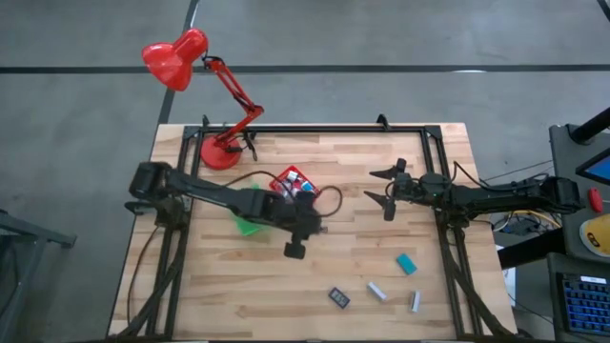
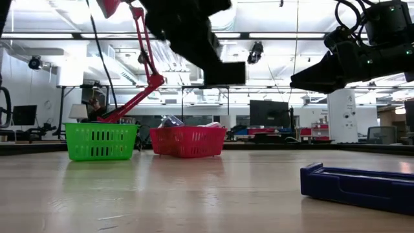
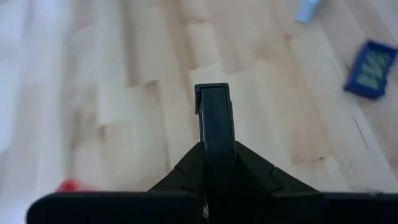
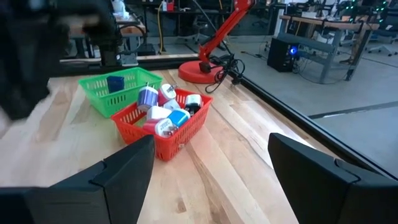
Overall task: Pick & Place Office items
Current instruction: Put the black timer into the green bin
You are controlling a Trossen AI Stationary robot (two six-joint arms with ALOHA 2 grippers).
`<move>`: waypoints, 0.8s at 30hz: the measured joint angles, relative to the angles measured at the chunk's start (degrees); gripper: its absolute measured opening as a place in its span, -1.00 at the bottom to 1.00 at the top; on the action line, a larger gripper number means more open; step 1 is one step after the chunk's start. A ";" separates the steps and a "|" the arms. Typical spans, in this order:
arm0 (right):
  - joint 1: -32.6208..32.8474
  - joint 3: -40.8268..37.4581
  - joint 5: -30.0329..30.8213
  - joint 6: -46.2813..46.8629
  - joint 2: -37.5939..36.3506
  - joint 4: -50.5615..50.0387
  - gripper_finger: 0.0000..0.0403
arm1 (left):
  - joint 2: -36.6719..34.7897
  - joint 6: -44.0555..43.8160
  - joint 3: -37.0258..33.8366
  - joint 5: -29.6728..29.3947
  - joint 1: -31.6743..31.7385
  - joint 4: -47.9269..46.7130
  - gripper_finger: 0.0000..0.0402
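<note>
Wooden butcher-block planks form the tabletop [image 1: 315,286], bordered by a black metal frame; grey floor with dark seams surrounds it in the high view. A red desk lamp [image 1: 217,151] stands at the upper left of the table, its shade reaching beyond the edge. Near the centre sit a red bin [image 4: 163,127], loaded with white, blue and red office items [image 4: 163,115], and a green bin [image 4: 115,93] just beside it holding one blue piece.

Four more items lie loose at the lower right of the high view: a teal block [image 1: 407,264], a dark blue rectangular piece [image 1: 339,298], and two grey-white sticks [image 1: 377,291] [image 1: 416,301], all apart from one another.

Left gripper [image 1: 294,250] hangs over bare wood just below the bins, jaws closed on a narrow dark piece. Right gripper [image 1: 385,188] hovers at centre right, jaws spread wide, well apart from the loose items.

Behind the table, the low view shows an open workshop with ceiling strip lights, desks and monitors.
</note>
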 joint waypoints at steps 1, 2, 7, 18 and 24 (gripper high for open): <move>0.00 0.00 -0.01 -0.01 0.04 -0.04 0.54 | -1.21 -2.38 -0.25 -1.35 0.00 -0.83 -0.71; 0.00 -0.01 -0.01 -0.01 0.06 -0.15 0.54 | -2.41 -5.04 -0.55 -2.66 0.00 -1.98 -0.71; 0.00 0.00 -0.01 0.00 0.35 -0.15 0.51 | -7.22 -14.44 -2.61 -8.88 0.00 -9.27 -0.71; 0.00 0.00 -0.01 0.00 0.55 -0.16 0.49 | -21.00 -32.48 -17.57 -12.83 0.00 -11.55 -0.71; 0.00 0.00 0.00 0.00 0.57 -0.12 0.53 | -30.18 -41.21 -26.00 -15.24 0.00 -12.04 -0.71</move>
